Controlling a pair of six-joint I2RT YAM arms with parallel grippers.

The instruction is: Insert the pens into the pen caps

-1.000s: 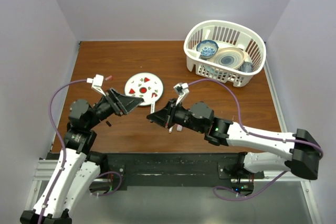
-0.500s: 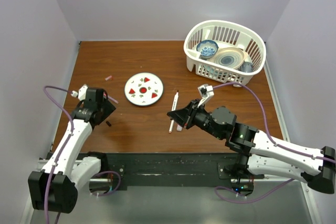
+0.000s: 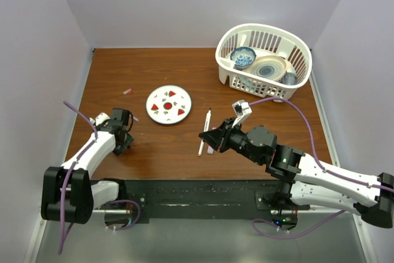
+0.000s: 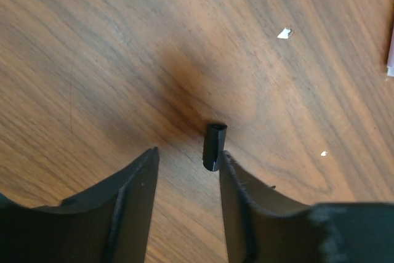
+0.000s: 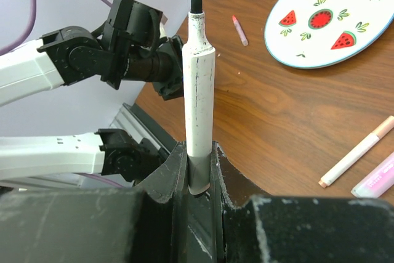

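left wrist view: left gripper (image 4: 188,154) jaws stood spread, dark cap (image 4: 214,146) lay on the wooden table (image 4: 92,47) at the gap's 1 o'clock, just beside one fingertip. right gripper (image 5: 198,153) pinched the white pen (image 5: 198,90), black tip at 12 o'clock.

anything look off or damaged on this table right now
Nothing looks spilled or broken. The white pen in the right gripper has grimy dark streaks along its barrel, and two small white flecks lie on the wooden table near the dark cap.
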